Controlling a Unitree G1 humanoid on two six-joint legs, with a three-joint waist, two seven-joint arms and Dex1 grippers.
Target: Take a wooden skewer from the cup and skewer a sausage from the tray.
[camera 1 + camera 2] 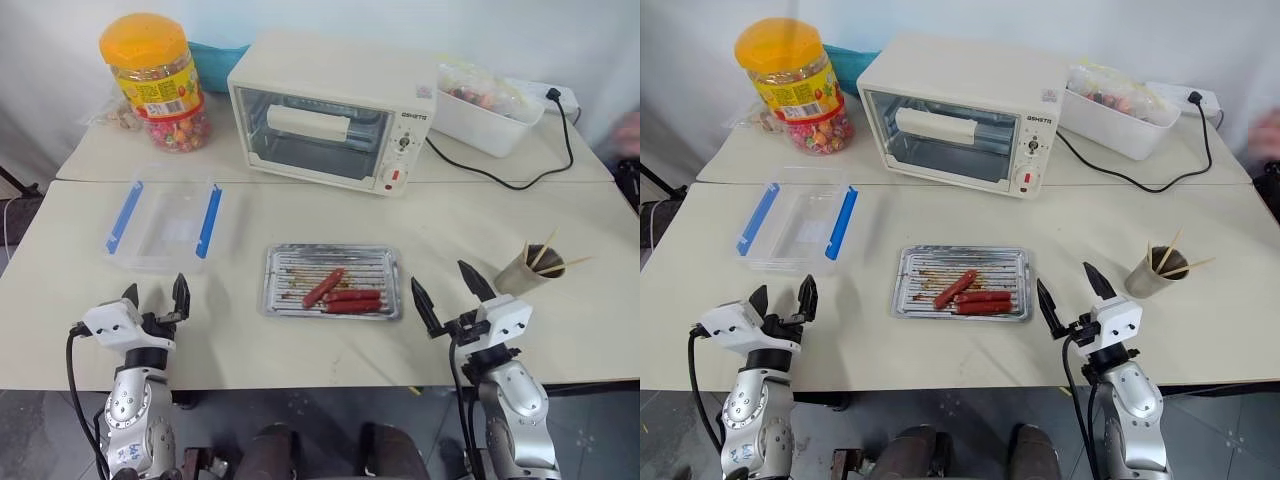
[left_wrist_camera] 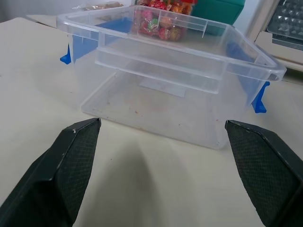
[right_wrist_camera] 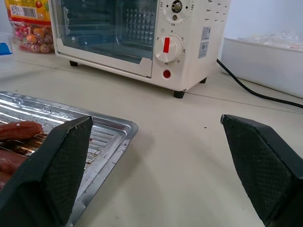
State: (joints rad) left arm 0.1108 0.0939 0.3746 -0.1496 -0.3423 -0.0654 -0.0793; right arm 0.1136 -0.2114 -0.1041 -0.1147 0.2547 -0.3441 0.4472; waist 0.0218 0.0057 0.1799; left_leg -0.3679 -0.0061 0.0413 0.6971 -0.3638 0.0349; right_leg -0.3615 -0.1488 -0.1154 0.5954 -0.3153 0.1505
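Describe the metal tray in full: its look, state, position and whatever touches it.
The tray is a flat rectangular silver metal pan with a ribbed bottom and brown grease stains. It lies flat on the table, in front of the toaster oven. Three red sausages lie from its middle to its right. The right gripper hovers open beside its right end, not touching it.

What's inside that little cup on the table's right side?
The cup holds a few wooden skewers sticking up and leaning outward. Its inside is dark, so their lower ends and the bottom are hidden.
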